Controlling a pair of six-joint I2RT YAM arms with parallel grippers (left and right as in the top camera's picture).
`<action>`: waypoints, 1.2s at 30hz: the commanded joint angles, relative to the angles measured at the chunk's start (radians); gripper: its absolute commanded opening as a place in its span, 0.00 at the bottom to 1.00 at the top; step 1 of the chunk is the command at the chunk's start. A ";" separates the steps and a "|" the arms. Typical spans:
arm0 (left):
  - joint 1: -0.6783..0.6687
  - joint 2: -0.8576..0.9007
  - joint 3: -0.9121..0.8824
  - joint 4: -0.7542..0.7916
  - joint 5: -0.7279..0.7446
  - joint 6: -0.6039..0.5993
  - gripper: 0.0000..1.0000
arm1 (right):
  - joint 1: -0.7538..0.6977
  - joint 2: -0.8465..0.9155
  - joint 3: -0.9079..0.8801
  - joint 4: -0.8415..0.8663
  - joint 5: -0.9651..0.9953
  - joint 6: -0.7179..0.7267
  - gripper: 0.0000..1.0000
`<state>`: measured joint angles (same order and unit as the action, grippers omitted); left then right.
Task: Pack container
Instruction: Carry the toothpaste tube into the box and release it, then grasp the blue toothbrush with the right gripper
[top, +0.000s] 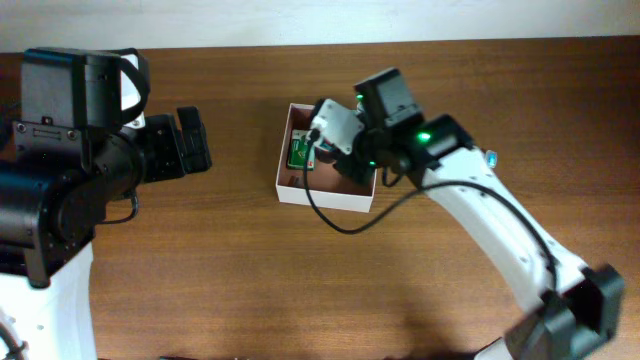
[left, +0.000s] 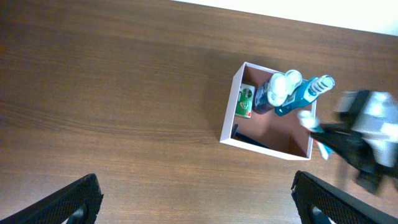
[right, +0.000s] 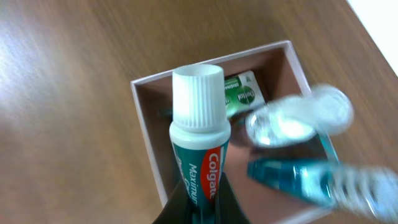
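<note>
Wood-grain brown surface (top: 200, 260) from edge to edge, a pale wall along the far side. The right hand (right: 196, 208) is clenched on a toothpaste tube (right: 199, 155), whose lower end vanishes between the dark fingers (right: 171, 211) at the bottom of the wrist view. Its ribbed white cap (right: 198, 93) points away from the hand. The tube hangs over the container (right: 144, 124), on the side of the left wall. Whether it touches the floor cannot be told.

Out from there, the container's reddish-brown inside is already partly filled. A green packet (right: 239, 93) lies against the far wall, just beyond the cap. Beside it is a clear bottle (right: 298, 118), blurred, and nearer the hand a blue bottle (right: 311, 180), blurred as well.

From the left wrist, the container (left: 261, 149) shows its white outer walls. The packet (left: 245, 101) is tucked along one side and the blue bottle (left: 298, 96) leans at the far wall with the clear one (left: 283, 87) next to it. The right hand (left: 360, 137) is a blur at the opposite rim.

Overhead, the right hand (top: 325, 150) covers much of the container (top: 325, 200), which sits mid-surface, toward the far edge. The packet (top: 298, 152) peeks out at the left wall.

Well apart to the left is the left hand (top: 192, 140), released and holding nothing. Its fingers (left: 74, 199) are spread wide at the bottom corners of its own view.
</note>
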<state>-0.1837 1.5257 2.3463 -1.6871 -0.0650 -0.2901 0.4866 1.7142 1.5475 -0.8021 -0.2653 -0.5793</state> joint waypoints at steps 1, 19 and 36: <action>0.004 -0.004 0.007 0.000 -0.014 0.016 0.99 | 0.002 0.089 -0.005 0.060 0.015 -0.125 0.04; 0.004 -0.004 0.007 0.000 -0.014 0.016 0.99 | -0.241 -0.082 0.087 -0.032 0.285 0.597 0.72; 0.004 -0.004 0.007 0.000 -0.014 0.016 0.99 | -0.718 0.284 -0.011 -0.153 0.277 0.735 0.67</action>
<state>-0.1837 1.5257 2.3463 -1.6871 -0.0650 -0.2897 -0.2043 1.9381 1.5444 -0.9478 0.0040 0.1867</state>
